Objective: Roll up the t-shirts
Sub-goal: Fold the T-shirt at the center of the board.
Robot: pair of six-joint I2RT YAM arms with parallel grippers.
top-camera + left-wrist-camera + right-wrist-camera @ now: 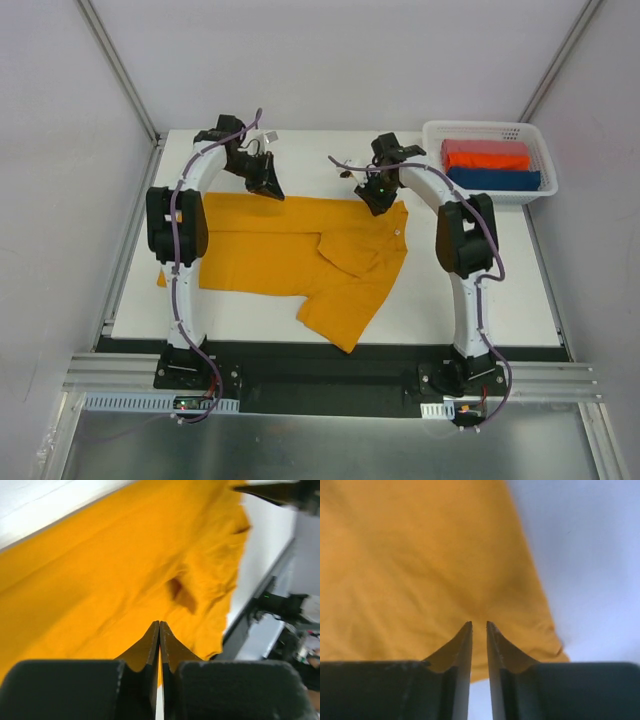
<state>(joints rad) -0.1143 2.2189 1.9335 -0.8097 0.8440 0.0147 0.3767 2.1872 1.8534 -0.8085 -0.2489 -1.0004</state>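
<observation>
Left end effector (pixel 268 188) sits clenched, its two fingers pressed flat together with no cloth visible between them, poised at the far edge of the mustard-yellow t-shirt (pixel 260 245) in the upper middle of the overhead frame. Right end effector (pixel 375 203) is slightly released, a narrow gap showing between its fingers (pixel 460 650) and nothing caught in it, and it hangs over the shirt's upper right corner near the collar. The shirt lies spread across the centre of the white worktop (pixel 480 290), with one part folded over and a flap reaching toward the lower middle. A white basket (pixel 485 126) in the upper right holds folded red, orange and blue clothes (pixel 490 160).
</observation>
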